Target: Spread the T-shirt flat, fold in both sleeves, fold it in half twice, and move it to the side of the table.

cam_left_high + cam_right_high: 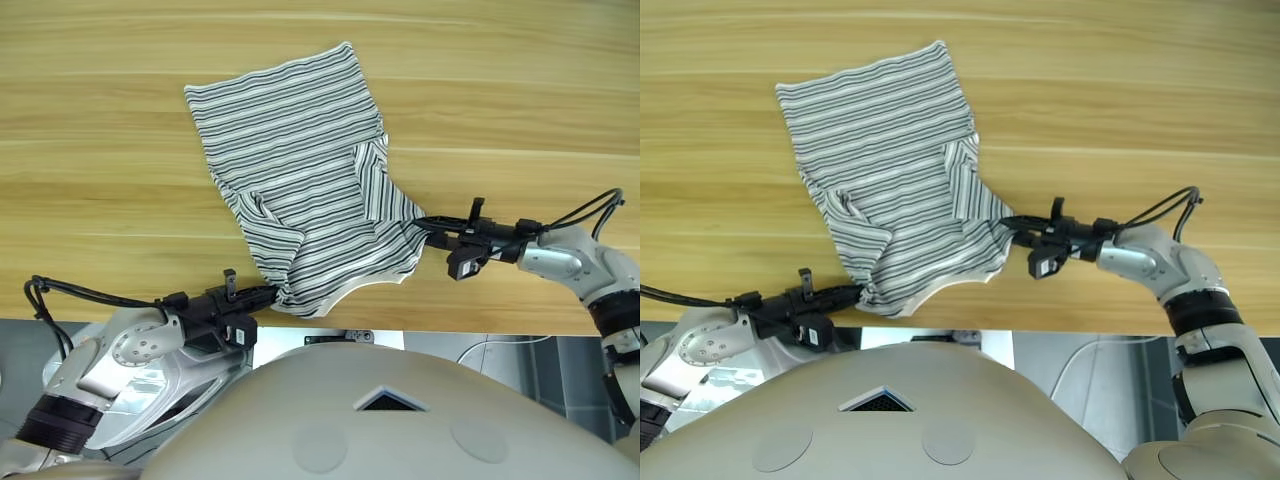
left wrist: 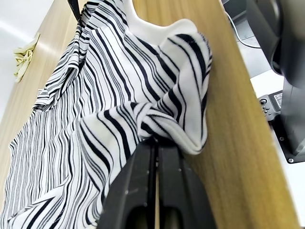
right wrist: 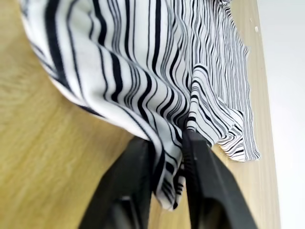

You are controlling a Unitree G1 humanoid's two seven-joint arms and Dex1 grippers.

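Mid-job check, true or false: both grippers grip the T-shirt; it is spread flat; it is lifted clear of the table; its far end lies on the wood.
Both grip the T-shirt: true, left gripper and right gripper are each shut on its near edge.
Spread flat: false, it is bunched and creased at the near end.
Lifted clear: false, it rests on the table.
Far end on the wood: true.
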